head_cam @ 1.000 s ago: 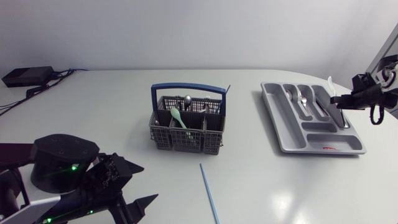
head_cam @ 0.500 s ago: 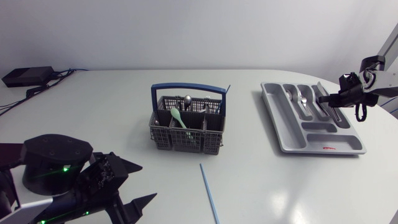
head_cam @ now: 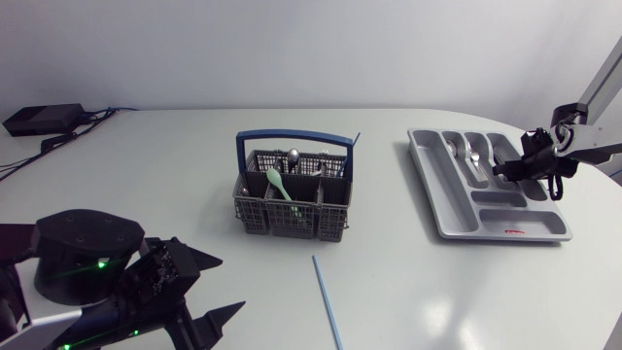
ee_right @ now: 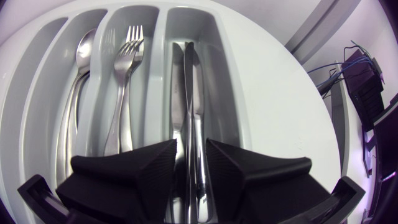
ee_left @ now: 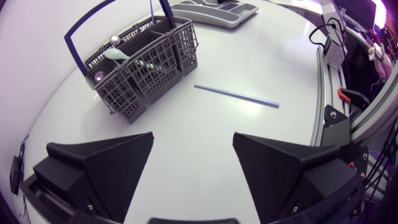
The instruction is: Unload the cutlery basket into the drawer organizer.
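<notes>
The grey cutlery basket [head_cam: 292, 199] [ee_left: 146, 68] with a blue handle stands mid-table. It holds a pale green spoon [head_cam: 279, 183] [ee_left: 118, 55] and a few metal pieces. The grey organizer [head_cam: 428, 185] [ee_right: 161, 37] lies at the right, with spoons [ee_right: 78, 81], two forks [ee_right: 127, 62] and two knives [ee_right: 186, 81] in its compartments. My right gripper [head_cam: 507, 170] [ee_right: 191, 144] hangs low over the knife compartment, its fingers slightly apart, and two knives lie between them. At the front left, far from the basket, my left gripper [head_cam: 230, 285] [ee_left: 193, 140] stands wide open with nothing in it.
A thin blue stick [head_cam: 327, 301] [ee_left: 236, 95] lies on the table in front of the basket. A black box [head_cam: 44, 119] with cables sits at the back left corner.
My right gripper has come down from above the organizer's far edge into the knife compartment and its fingers have parted a little around the knives. The left arm has barely moved.
</notes>
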### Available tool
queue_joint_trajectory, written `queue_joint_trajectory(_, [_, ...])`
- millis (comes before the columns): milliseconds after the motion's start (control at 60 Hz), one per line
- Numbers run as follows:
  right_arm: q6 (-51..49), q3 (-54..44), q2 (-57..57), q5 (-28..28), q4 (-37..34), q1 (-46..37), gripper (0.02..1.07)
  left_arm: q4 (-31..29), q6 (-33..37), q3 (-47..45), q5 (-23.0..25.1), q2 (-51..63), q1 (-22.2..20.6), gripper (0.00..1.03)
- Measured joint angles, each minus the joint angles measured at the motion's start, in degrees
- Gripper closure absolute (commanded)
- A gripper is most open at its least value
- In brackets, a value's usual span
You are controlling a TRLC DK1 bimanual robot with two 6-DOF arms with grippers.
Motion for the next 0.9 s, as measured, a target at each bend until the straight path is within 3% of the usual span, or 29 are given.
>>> queue_joint_trajectory(133, [0.0,-8.1,-8.0,0.6,1.3,0.0,0.2,0.0,0.0,0.0,0.0,0.0,0.0,0.14])
queue_joint_trajectory(283, [0.0,-21.4,-24.8,-1.7,1.0,3.6,0.2,0.0,-0.4,0.0,0.0,0.1,0.0,0.14])
queue_joint_trajectory(417, [0.3,-32.2,-37.6,-4.5,-4.7,13.7,0.2,0.0,-1.1,0.0,0.0,1.2,0.0,0.14])
queue_joint_trajectory(583, [3.0,-40.0,-44.7,-5.4,-13.2,27.2,0.2,-0.1,-1.5,0.0,0.0,1.3,0.0,0.14])
queue_joint_trajectory(750, [7.0,-42.1,-47.5,-7.0,-20.6,40.6,0.2,0.0,-2.2,0.0,0.0,1.3,0.0,0.13])
queue_joint_trajectory(900, [12.2,-42.1,-47.5,-8.0,-22.5,49.7,0.2,0.0,-3.0,0.0,0.0,1.3,0.0,0.13])
